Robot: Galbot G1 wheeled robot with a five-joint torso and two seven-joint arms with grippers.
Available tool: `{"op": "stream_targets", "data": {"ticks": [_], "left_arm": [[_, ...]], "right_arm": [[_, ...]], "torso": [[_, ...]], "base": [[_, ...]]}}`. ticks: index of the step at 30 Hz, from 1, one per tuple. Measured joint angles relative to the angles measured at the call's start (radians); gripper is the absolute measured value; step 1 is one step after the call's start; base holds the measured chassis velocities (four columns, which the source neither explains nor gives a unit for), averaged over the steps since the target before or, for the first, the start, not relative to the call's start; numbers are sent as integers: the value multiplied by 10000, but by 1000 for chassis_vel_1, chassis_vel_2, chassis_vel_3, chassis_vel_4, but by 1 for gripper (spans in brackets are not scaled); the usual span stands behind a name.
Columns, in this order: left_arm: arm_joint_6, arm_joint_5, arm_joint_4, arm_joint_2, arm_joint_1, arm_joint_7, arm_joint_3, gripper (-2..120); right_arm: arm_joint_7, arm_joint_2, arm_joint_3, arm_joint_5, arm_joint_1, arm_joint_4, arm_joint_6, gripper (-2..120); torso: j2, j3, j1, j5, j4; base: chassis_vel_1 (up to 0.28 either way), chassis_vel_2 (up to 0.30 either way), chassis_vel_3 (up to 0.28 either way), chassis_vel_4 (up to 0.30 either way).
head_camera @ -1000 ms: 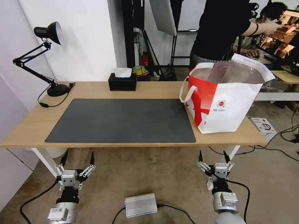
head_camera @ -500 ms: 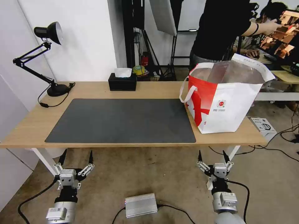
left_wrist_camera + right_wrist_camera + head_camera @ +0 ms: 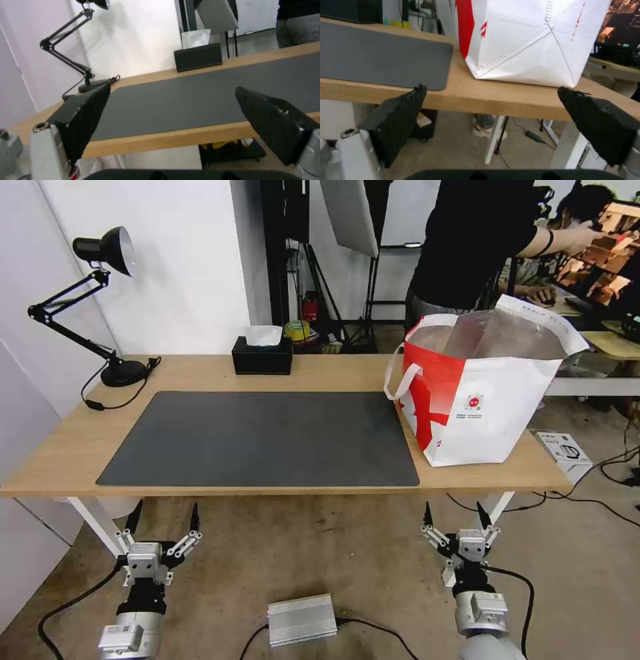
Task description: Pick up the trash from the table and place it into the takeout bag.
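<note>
Waiting: both arms are held out level in front of the counter (image 3: 200,370), at about the height of its top.
Left gripper (image 3: 164,515): fingers are spread wide and released, pointing up toward the grey mat (image 3: 260,437) just ahead of them.
Right gripper (image 3: 453,513): fingers are likewise parted, grasping nothing, aimed level toward the counter edge.
Takeout bag (image 3: 497,413): standing upright and open-mouthed just beyond the right fingers, beside the mat.
Trash: none is lying on the mat or counter ahead of the fingers.
Handling: the bag is likely light, soft-walled and easily tipped; its loop handle (image 3: 400,380) looks the surest hold.
</note>
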Motion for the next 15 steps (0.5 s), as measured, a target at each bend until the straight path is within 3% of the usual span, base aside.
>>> {"op": "stream_targets", "data": {"ticks": [15], "left_arm": [[0,-1,1,0,0,4,1,100]], "right_arm": [[0,0,0,0,0,0,-3,100]], "torso": [[0,0,0,0,0]], "base": [[0,0,0,0]]}}
